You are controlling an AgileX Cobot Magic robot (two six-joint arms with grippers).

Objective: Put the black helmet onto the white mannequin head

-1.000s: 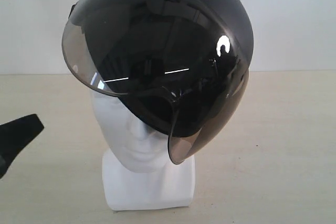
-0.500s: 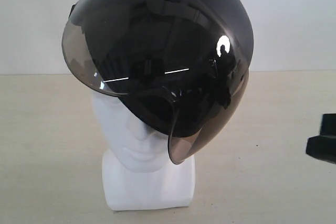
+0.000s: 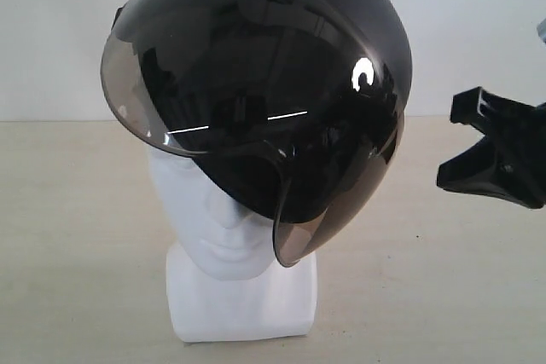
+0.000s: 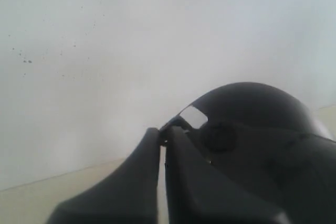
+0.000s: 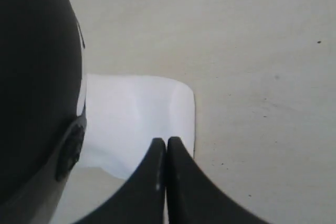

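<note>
The black helmet (image 3: 281,74) sits tilted on the white mannequin head (image 3: 205,210), its smoky visor covering the upper face. Mouth, chin and square base (image 3: 243,300) show below it. My right gripper (image 3: 445,179) hangs shut and empty to the right of the helmet, apart from it. In the right wrist view its tips (image 5: 166,141) meet above the white base (image 5: 136,119), with the helmet (image 5: 31,77) alongside. The exterior view does not show my left gripper (image 4: 163,131). Its own view shows it shut, tips at the helmet's (image 4: 252,114) rim near a side screw (image 4: 218,137); contact is unclear.
The head stands on a pale beige table (image 3: 426,279) in front of a plain white wall (image 3: 478,23). Bare tabletop stretches to both sides of the base.
A black arm part at the lower left has left the exterior view. The right gripper came in from the right edge toward the helmet. Helmet and head have not moved.
</note>
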